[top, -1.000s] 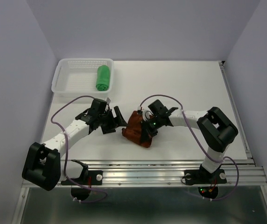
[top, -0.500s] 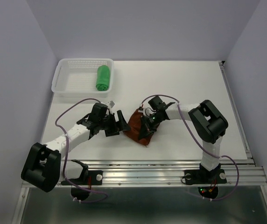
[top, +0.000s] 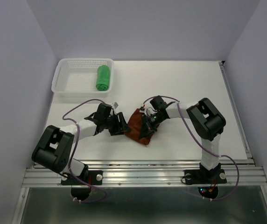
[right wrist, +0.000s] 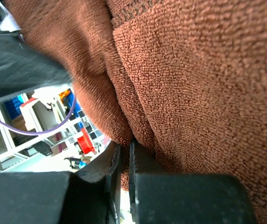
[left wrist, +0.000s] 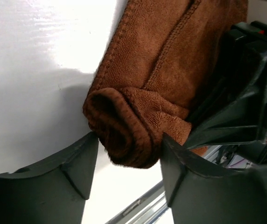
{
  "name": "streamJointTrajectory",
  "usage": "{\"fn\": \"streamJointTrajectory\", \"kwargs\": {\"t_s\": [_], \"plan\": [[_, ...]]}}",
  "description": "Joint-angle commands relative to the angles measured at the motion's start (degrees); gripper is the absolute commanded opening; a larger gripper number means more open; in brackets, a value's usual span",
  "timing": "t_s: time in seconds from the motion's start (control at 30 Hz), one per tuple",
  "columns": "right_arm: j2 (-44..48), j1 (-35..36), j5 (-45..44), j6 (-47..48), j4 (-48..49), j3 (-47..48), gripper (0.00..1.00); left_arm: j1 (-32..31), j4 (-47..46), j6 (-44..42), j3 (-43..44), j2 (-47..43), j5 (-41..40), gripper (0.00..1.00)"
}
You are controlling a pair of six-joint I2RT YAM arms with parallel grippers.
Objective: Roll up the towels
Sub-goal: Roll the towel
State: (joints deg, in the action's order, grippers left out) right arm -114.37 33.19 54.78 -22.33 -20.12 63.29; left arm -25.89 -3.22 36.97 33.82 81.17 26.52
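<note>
The rust-brown towel (top: 137,126) lies partly rolled on the white table between the two grippers. In the left wrist view its rolled end (left wrist: 124,128) sits between the fingertips of my left gripper (left wrist: 129,163), which is open and straddles it; my left gripper (top: 120,125) is at the towel's left edge. My right gripper (right wrist: 122,149) is shut on a fold of the brown towel (right wrist: 194,84); it sits on the towel's right side (top: 148,123). The green towel (top: 103,78) lies rolled in the white basket (top: 73,86).
The basket stands at the table's far left corner. The right gripper's black body (left wrist: 252,93) shows just behind the brown towel in the left wrist view. The table's front metal rail (top: 143,172) runs close below the towel.
My left gripper has come down until its fingers straddle the towel's rolled end. My right gripper still holds the towel, which lies much as it did before.
</note>
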Motion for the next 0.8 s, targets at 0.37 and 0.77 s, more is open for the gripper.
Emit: {"fn": "streamJointTrajectory", "kwargs": {"t_s": [0.37, 0.77], "plan": [[7.47, -0.76, -9.77, 11.42, -4.23, 2.89, 0.37, -0.65, -3.46, 0.47, 4.49, 8.83, -4.10, 0.31], [33.58, 14.23, -38.92, 24.15, 7.09, -6.41, 0.64, -3.73, 14.37, 2.58, 12.23, 3.21, -10.53, 0.15]]}}
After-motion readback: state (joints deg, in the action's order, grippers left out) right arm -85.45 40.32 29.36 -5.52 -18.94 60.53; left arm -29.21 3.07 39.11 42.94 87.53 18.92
